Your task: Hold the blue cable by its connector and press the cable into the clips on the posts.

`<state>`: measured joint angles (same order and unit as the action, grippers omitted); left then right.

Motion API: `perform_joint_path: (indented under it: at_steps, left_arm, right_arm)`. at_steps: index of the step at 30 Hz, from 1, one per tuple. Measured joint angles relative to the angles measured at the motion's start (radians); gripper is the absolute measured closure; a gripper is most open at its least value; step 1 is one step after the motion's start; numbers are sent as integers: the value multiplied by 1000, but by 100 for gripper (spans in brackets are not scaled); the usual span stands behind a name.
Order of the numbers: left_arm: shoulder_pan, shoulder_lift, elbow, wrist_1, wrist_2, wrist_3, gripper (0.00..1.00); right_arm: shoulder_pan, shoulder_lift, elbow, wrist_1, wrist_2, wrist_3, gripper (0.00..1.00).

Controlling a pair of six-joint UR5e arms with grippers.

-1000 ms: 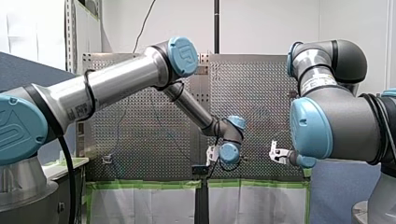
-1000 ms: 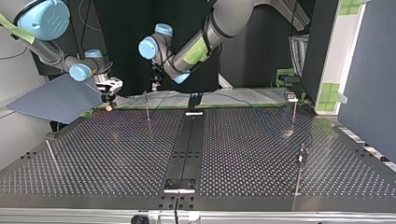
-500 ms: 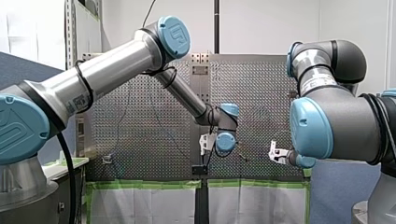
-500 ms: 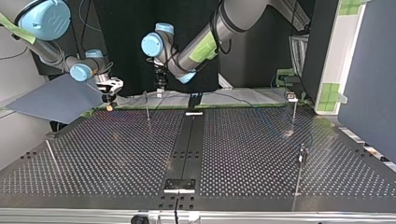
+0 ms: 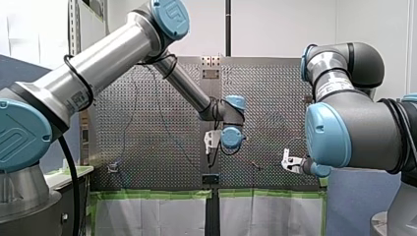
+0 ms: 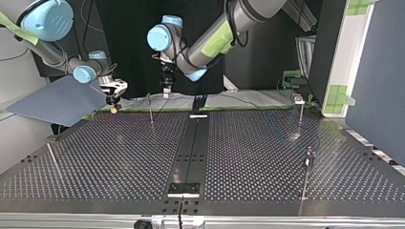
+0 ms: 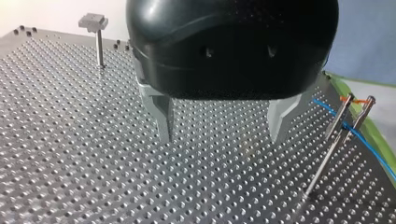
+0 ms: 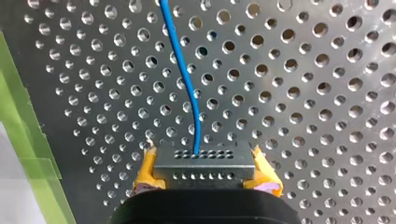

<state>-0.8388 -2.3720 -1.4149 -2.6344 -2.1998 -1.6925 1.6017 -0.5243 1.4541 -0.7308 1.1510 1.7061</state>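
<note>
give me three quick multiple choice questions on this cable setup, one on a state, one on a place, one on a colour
1. How is my left gripper, black with metal fingers?
A) open and empty
B) shut and empty
C) shut on something

2. Where is the grey perforated metal connector?
A) held by nothing
B) between my left gripper's fingers
C) between the yellow pads of my right gripper

3. What colour is the thin cable leaving the connector?
A) red
B) blue
C) green

Answers:
1 A: the left wrist view shows its fingers apart, with only table between them.
2 C: the right wrist view shows a pad against each end of the connector.
3 B: the same view shows a blue line running ahead from the connector.
</note>
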Motion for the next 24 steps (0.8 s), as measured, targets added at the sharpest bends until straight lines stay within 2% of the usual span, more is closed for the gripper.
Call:
perform_joint_path:
  at_steps: [11,20,24]
  left_arm:
    - [-1,106,-106,23,27,-14,1]
    - [-1,192,-192,52,76,-67,1]
    - [3,230,-230,84,105,-90,1]
  right_arm:
    - [4,1,0,1,0,0,100]
    - [6,2,0,1,0,-1,100]
    - [8,3,0,0,1,-1,100]
